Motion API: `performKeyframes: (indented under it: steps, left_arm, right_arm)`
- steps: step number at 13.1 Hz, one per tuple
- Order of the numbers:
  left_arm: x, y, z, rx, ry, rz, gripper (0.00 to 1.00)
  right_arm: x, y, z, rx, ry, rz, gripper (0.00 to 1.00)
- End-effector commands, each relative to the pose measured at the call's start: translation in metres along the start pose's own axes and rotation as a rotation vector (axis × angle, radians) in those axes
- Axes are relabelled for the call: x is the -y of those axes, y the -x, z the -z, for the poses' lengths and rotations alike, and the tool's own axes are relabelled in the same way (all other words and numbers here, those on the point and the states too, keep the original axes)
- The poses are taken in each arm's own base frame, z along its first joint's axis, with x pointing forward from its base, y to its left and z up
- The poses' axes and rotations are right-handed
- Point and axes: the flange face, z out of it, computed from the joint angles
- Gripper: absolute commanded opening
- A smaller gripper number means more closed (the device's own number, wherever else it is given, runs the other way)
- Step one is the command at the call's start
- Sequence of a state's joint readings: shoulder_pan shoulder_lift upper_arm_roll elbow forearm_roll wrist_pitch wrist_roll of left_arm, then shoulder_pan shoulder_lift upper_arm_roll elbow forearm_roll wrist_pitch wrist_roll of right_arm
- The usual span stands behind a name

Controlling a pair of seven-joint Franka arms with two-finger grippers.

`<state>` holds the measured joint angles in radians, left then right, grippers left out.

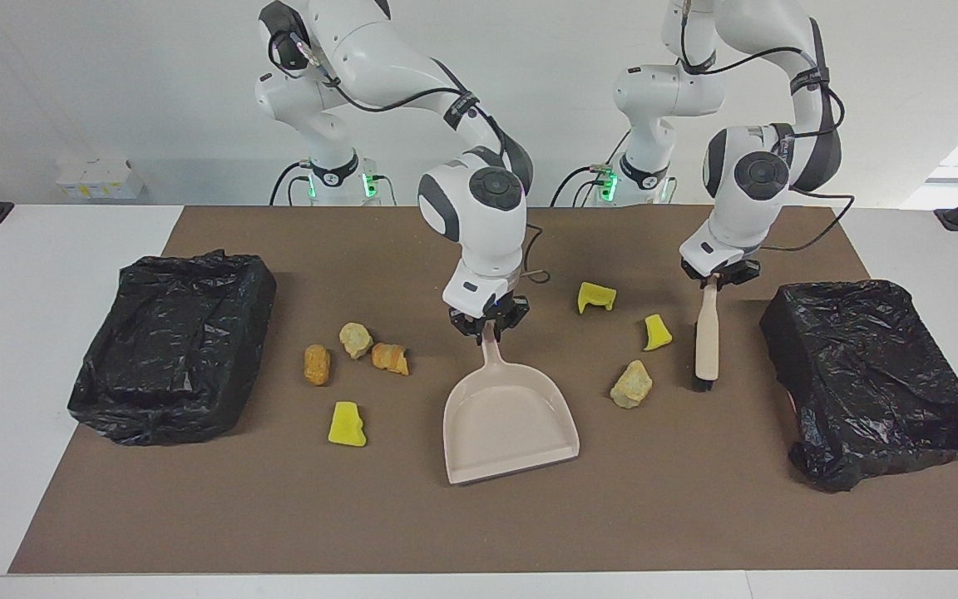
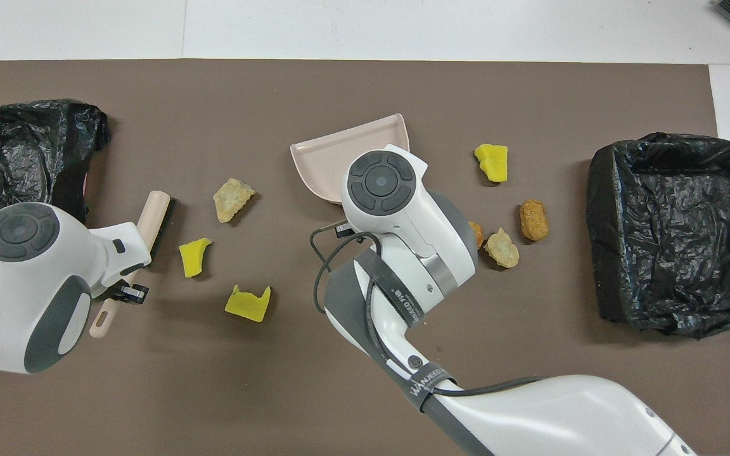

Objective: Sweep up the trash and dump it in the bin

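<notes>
Both tools gripped, trash unswept.
Left gripper (image 1: 713, 278) clamped on brush (image 1: 705, 349) handle, long axis running away from robots; right gripper (image 1: 489, 326) pinching dustpan (image 1: 509, 424) handle. Nearest trash, yellow chunk (image 1: 632, 384), between brush and dustpan; brush side closer.

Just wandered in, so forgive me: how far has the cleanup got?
Only the tools are picked up. The right gripper holds the dustpan, tilted; the left gripper holds the brush. Nothing is swept: all seven trash pieces, such as one yellow chunk, lie on the mat, none in the bins.
</notes>
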<state>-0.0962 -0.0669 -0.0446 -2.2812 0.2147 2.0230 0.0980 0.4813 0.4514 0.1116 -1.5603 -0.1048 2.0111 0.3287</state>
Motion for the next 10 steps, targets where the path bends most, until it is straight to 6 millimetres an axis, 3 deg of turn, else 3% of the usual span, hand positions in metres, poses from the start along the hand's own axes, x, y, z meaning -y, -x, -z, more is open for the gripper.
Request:
performKeyframes:
  steps: [1,5,10]
  left_arm:
    - [-0.013,0.007,0.004,-0.012,-0.01,-0.032,0.0]
    - [-0.044,0.022,-0.003,0.006,-0.013,-0.085,0.0]
    - [-0.106,0.027,0.008,-0.013,0.058,-0.144,0.0]
  right_arm:
    - [-0.023,0.032,0.024,0.083,0.017,0.195,0.0]
    - [-0.044,0.062,0.045,0.193,0.033,0.473,0.0]
    - [-0.054,0.083,0.033,0.221,0.056,0.72,0.0]
